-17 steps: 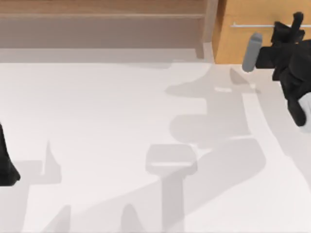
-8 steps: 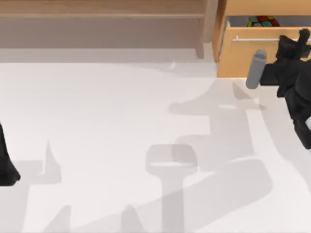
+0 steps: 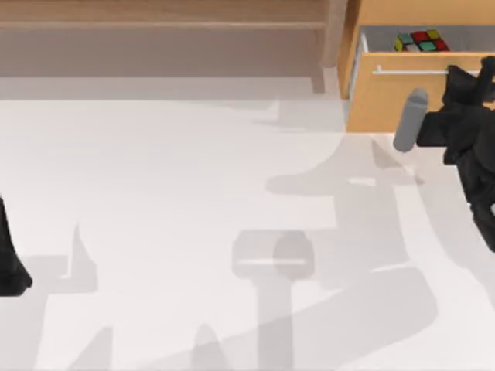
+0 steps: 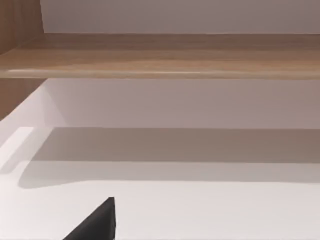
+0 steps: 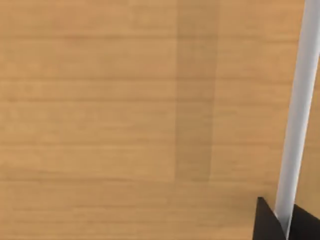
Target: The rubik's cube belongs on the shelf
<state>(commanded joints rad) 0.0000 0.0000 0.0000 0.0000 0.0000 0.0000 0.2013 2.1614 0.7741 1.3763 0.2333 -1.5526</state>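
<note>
Drawer [image 3: 421, 97], bench's far right corner: your right hand [image 3: 473, 77] is pinching its bar handle [image 3: 410, 71] and drawing it further out. Rubik's cube [image 3: 420, 40] is now lying exposed inside, reachable for moving to the shelf [image 3: 162, 23]; left hand [image 3: 9, 263] is idling at the bench's left edge, grip state untellable.

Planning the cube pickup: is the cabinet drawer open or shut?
Open: the drawer is pulled out, exposing the rubik's cube inside, with the right tool at its bar handle.
</note>
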